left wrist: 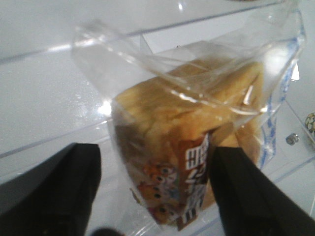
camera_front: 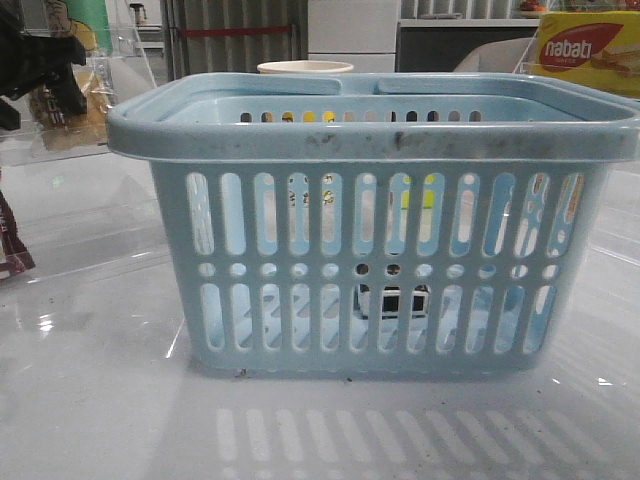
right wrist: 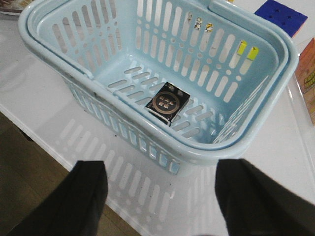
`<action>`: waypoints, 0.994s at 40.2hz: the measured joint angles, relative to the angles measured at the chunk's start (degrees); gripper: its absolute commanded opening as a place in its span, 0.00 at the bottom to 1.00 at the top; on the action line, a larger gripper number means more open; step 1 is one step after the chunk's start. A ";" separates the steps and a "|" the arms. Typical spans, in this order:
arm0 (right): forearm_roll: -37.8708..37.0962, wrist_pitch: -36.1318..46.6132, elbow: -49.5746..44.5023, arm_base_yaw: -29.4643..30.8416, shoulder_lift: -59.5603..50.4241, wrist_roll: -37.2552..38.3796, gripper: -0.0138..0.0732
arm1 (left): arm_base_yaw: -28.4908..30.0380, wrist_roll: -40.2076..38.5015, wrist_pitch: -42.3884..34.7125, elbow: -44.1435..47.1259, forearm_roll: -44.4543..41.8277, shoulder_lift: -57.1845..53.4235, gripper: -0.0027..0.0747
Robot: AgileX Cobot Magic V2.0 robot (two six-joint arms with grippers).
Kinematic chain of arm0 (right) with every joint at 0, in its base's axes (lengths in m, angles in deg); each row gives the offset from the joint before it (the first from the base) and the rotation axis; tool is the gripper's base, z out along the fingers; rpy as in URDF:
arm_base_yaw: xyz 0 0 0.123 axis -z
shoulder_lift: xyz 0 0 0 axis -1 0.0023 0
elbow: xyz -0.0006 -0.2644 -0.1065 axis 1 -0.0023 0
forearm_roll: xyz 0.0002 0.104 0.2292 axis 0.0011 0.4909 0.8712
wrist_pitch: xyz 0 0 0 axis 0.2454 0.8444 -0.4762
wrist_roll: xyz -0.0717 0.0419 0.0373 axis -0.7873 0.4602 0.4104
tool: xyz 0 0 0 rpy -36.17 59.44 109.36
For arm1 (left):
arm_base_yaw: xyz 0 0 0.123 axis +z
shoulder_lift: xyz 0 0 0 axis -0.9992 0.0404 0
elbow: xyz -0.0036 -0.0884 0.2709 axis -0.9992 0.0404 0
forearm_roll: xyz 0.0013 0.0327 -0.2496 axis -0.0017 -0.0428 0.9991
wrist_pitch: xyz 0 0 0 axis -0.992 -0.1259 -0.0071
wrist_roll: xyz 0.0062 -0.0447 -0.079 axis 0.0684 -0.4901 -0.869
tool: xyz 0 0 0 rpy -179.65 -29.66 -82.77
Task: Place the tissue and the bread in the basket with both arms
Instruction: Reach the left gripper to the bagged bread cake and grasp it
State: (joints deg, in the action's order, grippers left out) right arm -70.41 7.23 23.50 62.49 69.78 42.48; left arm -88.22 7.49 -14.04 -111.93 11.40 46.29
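I see the basket [camera_front: 372, 235] in light blue, with rows of vertical slots, a line of round holes and dark scuff marks on its rim. Inside it the tissue [right wrist: 168, 102] is black, with a round brownish pattern on top. The bread [left wrist: 189, 147] is yellowish-brown under clear plastic; its label is dark brown with white writing and small cartoon faces. The nabati box [camera_front: 588, 50] is yellow and red. The bench [camera_front: 100, 400] is glossy white.
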 measured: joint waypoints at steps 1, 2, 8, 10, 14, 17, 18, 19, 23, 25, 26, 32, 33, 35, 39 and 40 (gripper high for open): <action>0.00 0.00 0.00 0.00 0.00 0.00 0.81 | 0.00 0.00 0.00 0.00 0.00 0.00 0.47; 0.00 0.00 0.00 0.00 0.00 0.00 0.81 | 0.00 0.00 0.00 0.00 0.00 0.00 0.46; 0.00 0.00 0.00 0.00 0.00 0.00 0.81 | 0.00 0.00 0.11 0.00 0.00 0.00 0.32; 0.00 0.00 0.00 0.00 0.00 0.00 0.81 | 0.00 0.00 0.45 0.00 0.00 0.00 0.27; 0.00 0.00 0.00 0.00 0.00 0.00 0.81 | 0.00 0.00 1.33 0.00 0.00 -0.28 0.21; 0.00 0.00 0.00 0.00 0.00 0.00 0.81 | 0.00 0.00 2.78 0.00 0.00 -1.08 0.17; 0.00 0.00 0.00 0.00 0.00 0.00 0.81 | 0.00 0.00 3.16 0.00 0.00 -1.42 0.16; 0.00 0.00 0.00 0.00 0.00 0.00 0.81 | 0.00 0.00 3.74 0.00 0.00 -1.77 0.15; 0.00 0.00 0.00 0.00 0.00 0.00 0.81 | 0.00 0.00 6.00 0.00 -0.12 -4.01 0.15; 0.00 0.00 0.00 0.00 0.00 0.00 0.81 | 0.00 0.00 6.99 0.00 -0.21 -5.16 0.15; 0.00 0.00 0.00 0.00 0.00 0.00 0.81 | 0.00 0.00 7.55 0.00 -0.21 -6.02 0.15; 0.00 0.00 0.00 0.00 0.00 0.00 0.81 | 0.00 0.00 11.59 0.00 -0.21 -11.09 0.15; 0.00 0.00 0.00 0.00 0.00 0.00 0.81 | 0.00 0.00 12.34 0.00 -0.21 -11.83 0.15; 0.00 0.00 0.00 0.00 0.00 0.00 0.81 | 0.00 0.00 13.55 0.00 0.00 -13.58 0.15; 0.00 0.00 0.00 0.00 0.00 0.00 0.81 | 0.00 0.00 16.78 0.00 0.86 -16.77 0.15; 0.00 0.00 0.00 0.00 0.00 0.00 0.81 | -0.14 0.00 17.42 0.00 1.01 -17.76 0.15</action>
State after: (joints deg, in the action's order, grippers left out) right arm -70.41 7.23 23.50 62.49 69.78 42.48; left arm -88.37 7.49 3.38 -111.93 12.42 28.54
